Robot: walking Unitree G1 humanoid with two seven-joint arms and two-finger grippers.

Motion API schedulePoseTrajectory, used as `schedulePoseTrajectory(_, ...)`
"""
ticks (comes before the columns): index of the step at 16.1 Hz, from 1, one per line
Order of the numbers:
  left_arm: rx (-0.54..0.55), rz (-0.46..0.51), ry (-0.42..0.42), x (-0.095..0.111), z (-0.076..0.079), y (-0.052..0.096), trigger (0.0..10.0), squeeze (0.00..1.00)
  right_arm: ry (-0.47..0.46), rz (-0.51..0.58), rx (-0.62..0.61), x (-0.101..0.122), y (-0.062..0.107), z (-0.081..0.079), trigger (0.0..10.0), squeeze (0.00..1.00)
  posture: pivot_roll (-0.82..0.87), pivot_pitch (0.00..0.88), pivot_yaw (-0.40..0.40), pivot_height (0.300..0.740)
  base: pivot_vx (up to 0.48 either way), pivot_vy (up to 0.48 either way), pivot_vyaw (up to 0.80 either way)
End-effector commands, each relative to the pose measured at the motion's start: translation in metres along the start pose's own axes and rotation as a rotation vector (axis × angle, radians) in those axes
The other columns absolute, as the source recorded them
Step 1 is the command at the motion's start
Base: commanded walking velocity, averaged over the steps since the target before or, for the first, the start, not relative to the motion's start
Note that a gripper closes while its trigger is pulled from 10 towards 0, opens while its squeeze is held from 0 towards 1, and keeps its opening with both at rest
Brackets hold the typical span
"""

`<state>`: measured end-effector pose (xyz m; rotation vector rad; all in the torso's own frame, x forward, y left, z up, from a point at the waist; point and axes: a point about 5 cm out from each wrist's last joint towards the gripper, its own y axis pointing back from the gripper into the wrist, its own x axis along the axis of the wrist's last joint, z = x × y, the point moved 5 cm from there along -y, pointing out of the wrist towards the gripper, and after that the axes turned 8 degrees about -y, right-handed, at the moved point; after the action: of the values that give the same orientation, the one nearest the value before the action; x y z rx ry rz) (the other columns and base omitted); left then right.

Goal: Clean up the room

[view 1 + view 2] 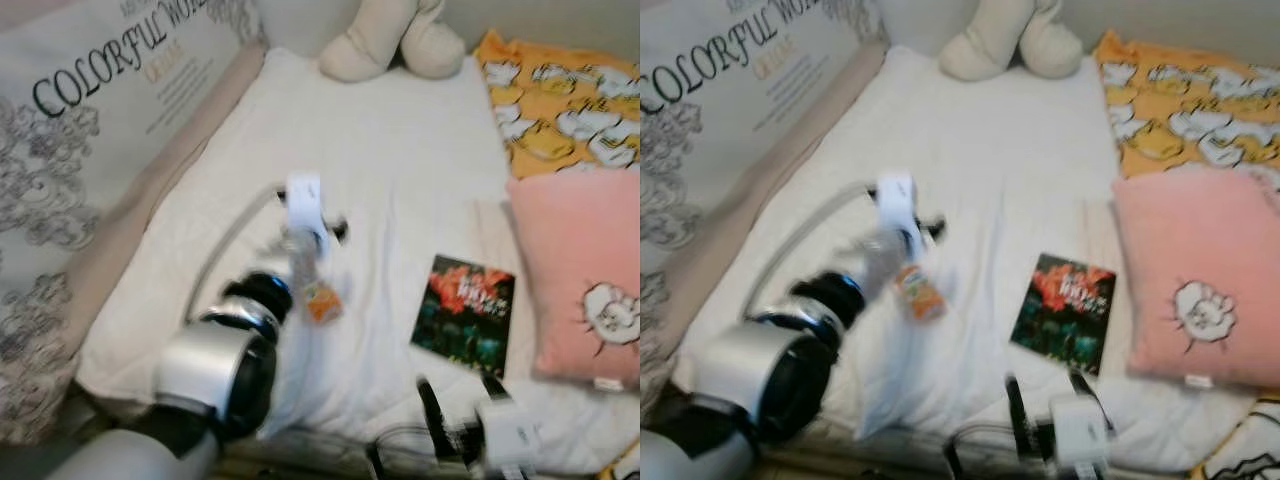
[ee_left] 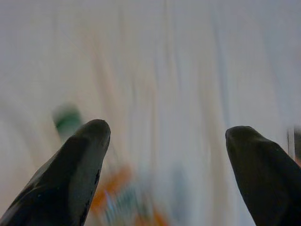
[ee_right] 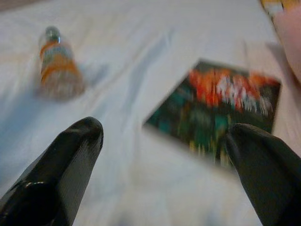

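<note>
**Bottle and book waiting on the bed**

Nearest to the camera, the right gripper (image 3: 164,155) is held low at the bed's front edge, its fingers (image 3: 70,160) spread wide and empty. It is pointed towards the book (image 1: 464,314), which lies flat on the white sheet (image 1: 400,160) just ahead; the pose suggests that the book is being lined up, though nothing is touched yet.

Slightly further in, the left gripper (image 2: 164,155) is stretched out over the sheet on its silver arm (image 1: 215,375). Its fingers (image 2: 75,169) are also parted, with nothing between them. The small bottle (image 1: 321,302), orange-labelled and green-capped, is seen lying on its side just below and beside this gripper, so a reach for it is judged to be in hand. Blur leaves it unclear whether contact is made.

Right of the book, a pink cushion (image 1: 580,285) rests by the bed's edge, with a yellow patterned blanket (image 1: 560,100) behind it. A large printed pillow (image 1: 90,150) is propped along the left side. Farthest back, a cream plush toy (image 1: 390,40) sits at the head of the bed.
</note>
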<state>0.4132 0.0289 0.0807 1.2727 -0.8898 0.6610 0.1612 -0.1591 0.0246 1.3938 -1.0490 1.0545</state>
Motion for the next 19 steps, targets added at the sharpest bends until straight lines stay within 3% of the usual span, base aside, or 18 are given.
schedulePoseTrajectory(1, 0.029, -0.012, 0.046, 0.001, -0.001, 0.0, 10.0, 0.0, -0.004, 0.008, -0.014, 0.005, 0.005, -0.003, 10.0, 0.0, -0.36, 0.078, 0.098, 0.735, 0.0, 0.0, 0.0)
schedulePoseTrajectory(2, 0.03, -0.039, 0.095, -0.005, 0.004, 0.0, 10.0, 0.0, -0.007, -0.008, -0.021, 0.004, 0.011, -0.005, 10.0, 0.0, -0.37, 0.093, 0.099, 0.735, 0.0, 0.0, 0.0)
schedulePoseTrajectory(4, 0.073, -0.063, 0.102, -0.011, -0.001, 0.0, 10.0, 0.0, -0.01, -0.027, -0.025, 0.005, 0.019, -0.008, 10.0, 0.0, -0.37, 0.12, 0.092, 0.735, 0.0, 0.0, 0.0)
schedulePoseTrajectory(6, 0.213, -0.075, 0.09, -0.018, -0.028, 0.001, 10.0, 0.0, -0.009, -0.058, -0.008, 0.005, 0.03, -0.016, 10.0, 0.0, -0.38, 0.152, 0.079, 0.735, 0.0, 0.0, 0.0)
schedulePoseTrajectory(7, 0.246, -0.08, 0.093, -0.02, -0.034, 0.002, 10.0, 0.0, -0.004, -0.063, 0.004, 0.006, 0.034, -0.02, 10.0, 0.0, -0.37, 0.165, 0.073, 0.735, 0.0, 0.0, 0.0)
schedulePoseTrajectory(10, 0.307, -0.107, 0.09, -0.028, -0.04, 0.004, 10.0, 0.0, 0.11, -0.006, 0.149, 0.028, 0.029, -0.043, 10.0, 0.0, -0.39, 0.195, 0.061, 0.735, 0.0, 0.0, 0.0)
schedulePoseTrajectory(12, 0.38, -0.087, 0.066, -0.023, -0.053, 0.006, 10.0, 0.0, 0.126, 0.008, 0.147, 0.035, 0.029, -0.041, 10.0, 0.0, -0.39, 0.201, 0.055, 0.735, 0.0, 0.0, 0.0)
schedulePoseTrajectory(14, 0.43, -0.124, 0.061, -0.035, -0.064, 0.008, 10.0, 0.0, 0.115, -0.014, 0.131, 0.034, 0.033, -0.04, 10.0, 0.0, -0.39, 0.206, 0.051, 0.735, 0.0, 0.0, 0.0)
schedulePoseTrajectory(17, 0.408, -0.199, 0.052, -0.061, -0.058, 0.009, 10.0, 0.0, 0.055, -0.033, 0.169, 0.036, 0.038, -0.051, 10.0, 0.0, -0.41, 0.22, 0.04, 0.735, 0.0, 0.0, 0.0)
schedulePoseTrajectory(19, 0.404, -0.233, 0.091, -0.07, -0.058, 0.009, 10.0, 0.0, 0.027, -0.037, 0.178, 0.039, 0.041, -0.053, 10.0, 0.0, -0.42, 0.221, 0.035, 0.735, 0.0, 0.0, 0.0)
